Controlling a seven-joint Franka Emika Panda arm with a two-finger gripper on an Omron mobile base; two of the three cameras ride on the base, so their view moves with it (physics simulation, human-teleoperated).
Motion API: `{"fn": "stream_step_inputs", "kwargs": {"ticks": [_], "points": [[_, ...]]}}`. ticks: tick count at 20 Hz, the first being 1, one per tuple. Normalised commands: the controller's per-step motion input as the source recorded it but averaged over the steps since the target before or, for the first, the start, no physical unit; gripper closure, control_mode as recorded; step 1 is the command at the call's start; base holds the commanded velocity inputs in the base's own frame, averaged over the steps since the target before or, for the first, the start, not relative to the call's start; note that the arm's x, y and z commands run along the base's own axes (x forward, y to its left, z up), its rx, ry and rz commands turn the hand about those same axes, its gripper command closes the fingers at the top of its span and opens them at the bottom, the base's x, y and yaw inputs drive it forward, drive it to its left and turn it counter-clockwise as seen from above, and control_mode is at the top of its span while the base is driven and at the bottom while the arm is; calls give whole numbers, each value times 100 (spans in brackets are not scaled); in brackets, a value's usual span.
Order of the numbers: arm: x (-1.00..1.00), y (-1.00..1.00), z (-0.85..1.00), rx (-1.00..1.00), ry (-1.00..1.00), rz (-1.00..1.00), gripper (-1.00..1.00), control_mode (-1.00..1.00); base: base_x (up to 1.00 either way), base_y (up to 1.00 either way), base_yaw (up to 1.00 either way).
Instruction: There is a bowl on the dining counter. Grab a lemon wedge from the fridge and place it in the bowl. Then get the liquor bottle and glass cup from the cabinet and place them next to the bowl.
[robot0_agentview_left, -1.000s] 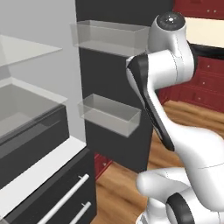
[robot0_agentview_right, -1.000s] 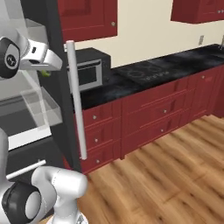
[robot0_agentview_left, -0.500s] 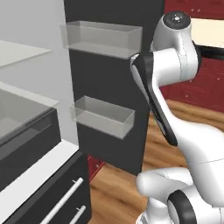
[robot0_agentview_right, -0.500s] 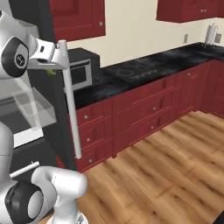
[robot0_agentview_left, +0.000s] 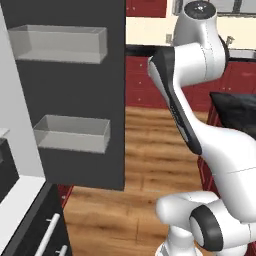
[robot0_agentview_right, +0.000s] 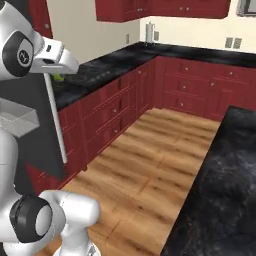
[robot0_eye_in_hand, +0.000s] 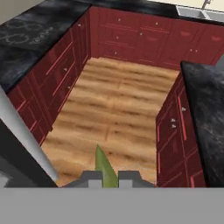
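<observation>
The jaws are nearly closed, pinching the small yellow-green lemon wedge (robot0_eye_in_hand: 105, 168), which sticks up between the two dark fingertips (robot0_eye_in_hand: 89, 178) in the hand view. From the right base view the two-finger gripper (robot0_agentview_right: 59, 75) hangs high in the air beside the long silver handle (robot0_agentview_right: 56, 120) of the open dark grey fridge door (robot0_agentview_left: 75, 95), a speck of green showing under it. Below lies the wooden plank floor (robot0_eye_in_hand: 113, 113), with dark red cabinets (robot0_agentview_right: 115, 107) to one side and the black, grey-marbled dining counter (robot0_agentview_right: 225, 175) to the other.
</observation>
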Motion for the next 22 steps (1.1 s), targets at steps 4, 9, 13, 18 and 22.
{"fn": "stream_step_inputs", "kwargs": {"ticks": [4, 9, 13, 18, 22], "points": [[0, 0, 0, 0, 0, 0, 100, 100, -89, -18, -67], [0, 0, 0, 0, 0, 0, 100, 100, -81, -4, -54], [0, 0, 0, 0, 0, 0, 100, 100, -100, 0, -25], [0, 0, 0, 0, 0, 0, 100, 100, -100, 0, -7], [0, 0, 0, 0, 0, 0, 100, 100, -100, 0, -4]]}}
